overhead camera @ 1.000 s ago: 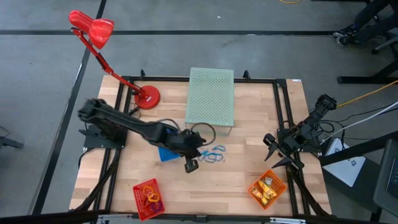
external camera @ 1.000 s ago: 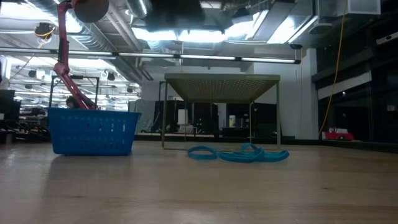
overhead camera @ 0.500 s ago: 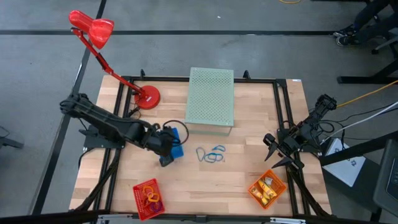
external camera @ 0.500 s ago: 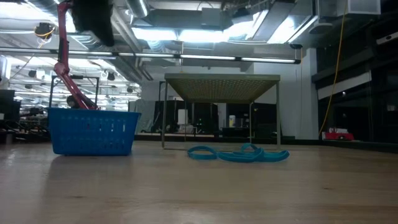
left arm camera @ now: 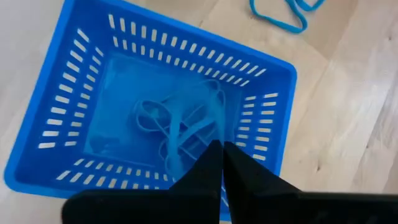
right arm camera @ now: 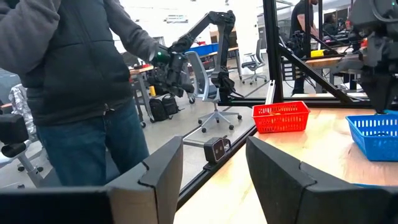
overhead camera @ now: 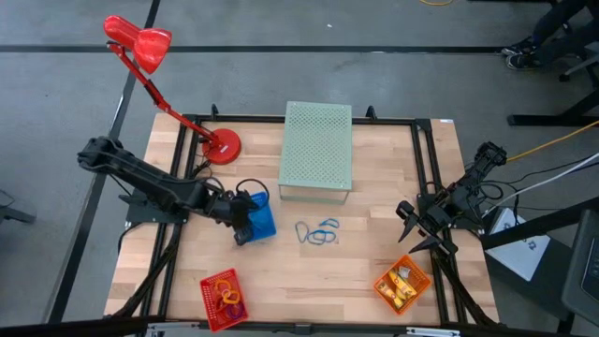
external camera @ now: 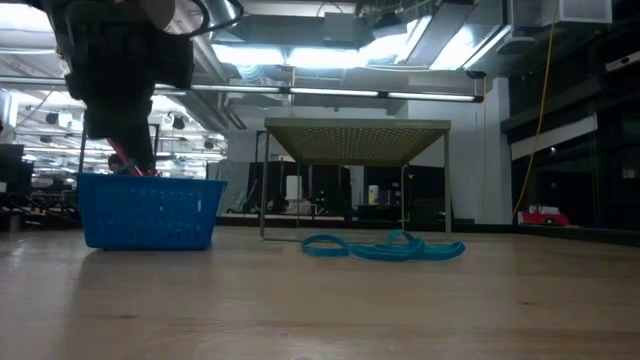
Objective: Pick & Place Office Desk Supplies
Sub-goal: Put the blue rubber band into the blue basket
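Several blue loops (overhead camera: 318,232) lie tangled on the wood near the table's middle, also seen in the low view (external camera: 385,247). Left of them stands a blue mesh basket (overhead camera: 263,215) with more blue loops (left arm camera: 177,127) on its floor. My left gripper (overhead camera: 241,236) hangs over the basket's near side, pointing steeply down, its fingers shut (left arm camera: 221,149) just above those loops. My right gripper (overhead camera: 405,227) waits at the table's right side, level and open (right arm camera: 211,149), with nothing between its fingers. My left gripper's shut fingertips (left arm camera: 211,155) stand right over the loops in the basket, seen from behind. Whether a loop is pinched between them, or whether they touch anything, I cannot tell.
A pale green perforated box (overhead camera: 318,145) stands on legs at the far middle. A red lamp's base (overhead camera: 223,147) sits far left. A red basket (overhead camera: 225,298) and an orange basket (overhead camera: 402,284) stand near the front edge. A person (right arm camera: 74,93) stands beyond the table.
My left gripper has swung from beside the loops on the table toward the table's left edge and come down over the blue basket, rolling a little on the way. Its fingers have stayed shut. The loops on the table and the basket have kept their places.
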Controlling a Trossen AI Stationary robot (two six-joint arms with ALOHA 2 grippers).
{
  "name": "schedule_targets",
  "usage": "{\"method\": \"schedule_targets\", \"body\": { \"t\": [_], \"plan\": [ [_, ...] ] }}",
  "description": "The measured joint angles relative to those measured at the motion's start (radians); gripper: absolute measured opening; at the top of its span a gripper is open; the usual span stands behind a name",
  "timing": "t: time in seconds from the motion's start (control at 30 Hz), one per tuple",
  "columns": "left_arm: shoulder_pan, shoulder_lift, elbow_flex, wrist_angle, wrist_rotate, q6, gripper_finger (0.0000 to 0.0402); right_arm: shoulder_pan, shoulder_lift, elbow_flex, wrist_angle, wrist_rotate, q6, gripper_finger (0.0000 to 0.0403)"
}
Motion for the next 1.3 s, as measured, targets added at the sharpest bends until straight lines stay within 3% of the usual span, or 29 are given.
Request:
{"method": "schedule_targets", "body": {
  "t": [0.17, 0.6, 0.83, 1.1, 1.3],
  "plan": [
    [0.028, 0.0, -0.011, 0.027, 0.037, 0.014, 0.0035, 0.0, 0.0, 0.0, 0.0, 0.0, 0.0, 0.0178],
    [0.04, 0.0, 0.018, 0.028, 0.062, 0.014, 0.0172, 0.0, 0.0, 0.0, 0.0, 0.0, 0.0, 0.0178],
    [0.048, 0.049, 0.252, 0.136, 0.035, 0.214, 0.0179, 0.0, 0.0, 0.0, 0.0, 0.0, 0.0, 0.0178],
    [0.073, 0.368, 0.577, -0.046, 0.113, 0.55, 0.0176, 0.0, 0.0, 0.0, 0.0, 0.0, 0.0, 0.0178],
    [0.086, 0.602, 0.781, -0.139, 0.111, 0.757, 0.0175, 0.0, 0.0, 0.0, 0.0, 0.0, 0.0, 0.0178]
  ]
}}
